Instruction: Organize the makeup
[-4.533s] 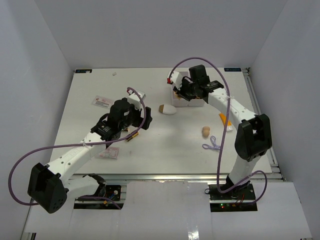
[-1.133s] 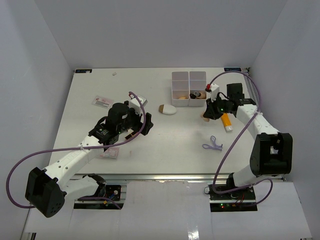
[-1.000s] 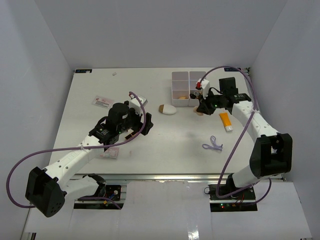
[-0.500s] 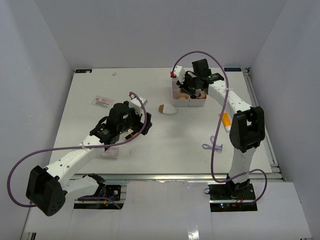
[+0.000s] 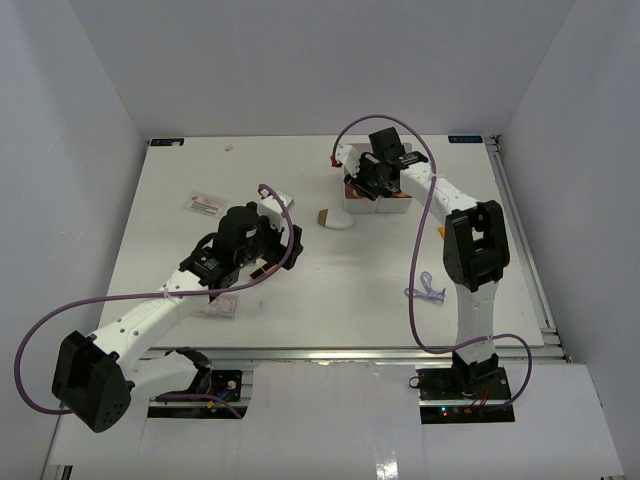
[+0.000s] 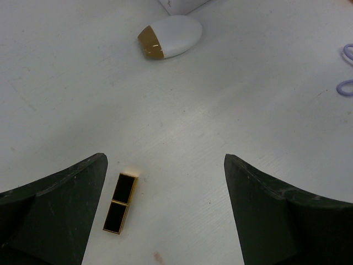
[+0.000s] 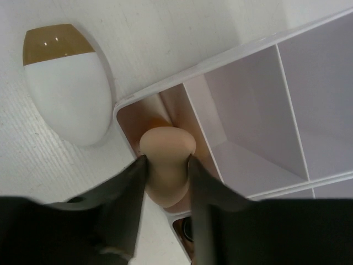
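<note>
Top external view, from the left: the left gripper (image 6: 164,182) hovers well above the table with its fingers spread as wide as they go, holding nothing. In its wrist view the black-and-gold lipstick tube (image 6: 119,203) lies flat on the table at about 7 o'clock, just inside the left finger and apart from it. The white oval piece with brown tip (image 6: 170,43) rests at 12 o'clock, well beyond. The purple loop (image 5: 424,292) lies on the table near the right arm's lower link.

Further right, the right gripper (image 7: 166,165) reaches to the white box (image 7: 220,65) at the far side of the table. Its fingers pinch a tan sponge (image 7: 167,146) by the waist, directly over the corner compartment nearest the oval piece.

The step in hand looks like dropping this sponge into its compartment. The next move would be to part the fingers fully and lift straight up clear of the box wall. The left arm seems placed to centre on the lipstick and close.

How firm the pinch is cannot be told. A tan-orange shape under the sponge may be a second sponge. A dark item at 6 o'clock in the neighbouring compartment is cut off. The small orange-white bottle (image 5: 442,233) is mostly hidden behind the right arm. From above, the right arm covers much of the box.
</note>
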{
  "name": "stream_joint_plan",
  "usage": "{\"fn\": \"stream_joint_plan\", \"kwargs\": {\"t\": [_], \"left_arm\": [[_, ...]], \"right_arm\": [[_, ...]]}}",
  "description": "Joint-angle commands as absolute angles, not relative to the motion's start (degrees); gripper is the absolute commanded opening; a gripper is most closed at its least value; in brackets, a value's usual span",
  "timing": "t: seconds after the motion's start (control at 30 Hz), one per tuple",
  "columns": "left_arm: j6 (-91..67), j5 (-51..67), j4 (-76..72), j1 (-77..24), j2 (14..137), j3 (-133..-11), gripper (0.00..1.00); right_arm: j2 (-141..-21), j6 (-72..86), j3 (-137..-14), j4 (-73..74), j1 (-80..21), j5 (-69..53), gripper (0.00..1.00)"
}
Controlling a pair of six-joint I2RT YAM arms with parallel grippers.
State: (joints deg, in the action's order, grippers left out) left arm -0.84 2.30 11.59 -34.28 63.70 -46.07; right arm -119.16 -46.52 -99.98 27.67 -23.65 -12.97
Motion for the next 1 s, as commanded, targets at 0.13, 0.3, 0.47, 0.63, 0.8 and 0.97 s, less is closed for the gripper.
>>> {"fn": "stream_joint_plan", "kwargs": {"t": [0.13, 0.3, 0.47, 0.63, 0.8, 0.97], "left_arm": [[-0.3, 1.6, 10.8, -34.0, 62.8, -45.5, 0.98], [-0.3, 1.9, 10.7, -33.9, 62.9, -45.4, 0.98], [-0.3, 3.6, 10.5, -33.9, 63.0, -45.2, 0.98], [-0.6, 7.7, 10.2, -33.9, 63.4, -45.0, 0.98], [-1.0, 11.4, 10.3, -33.9, 65.4, -45.1, 0.98], [-1.7, 14.2, 11.1, -33.9, 68.3, -45.5, 0.98]], "right_arm": [[-118.5, -46.2, -102.2, 24.3, -24.2, -9.7, 0.62], [-112.2, -44.6, -100.3, 25.4, -24.2, -11.8, 0.64], [-101.2, -41.7, -93.5, 28.0, -24.0, -19.5, 0.64], [-88.7, -41.1, -82.3, 34.8, -21.4, -34.3, 0.66], [-79.2, -42.9, -71.0, 41.1, -14.7, -49.9, 0.7], [-73.0, -45.8, -60.0, 42.9, -5.9, -59.3, 0.72]]}}
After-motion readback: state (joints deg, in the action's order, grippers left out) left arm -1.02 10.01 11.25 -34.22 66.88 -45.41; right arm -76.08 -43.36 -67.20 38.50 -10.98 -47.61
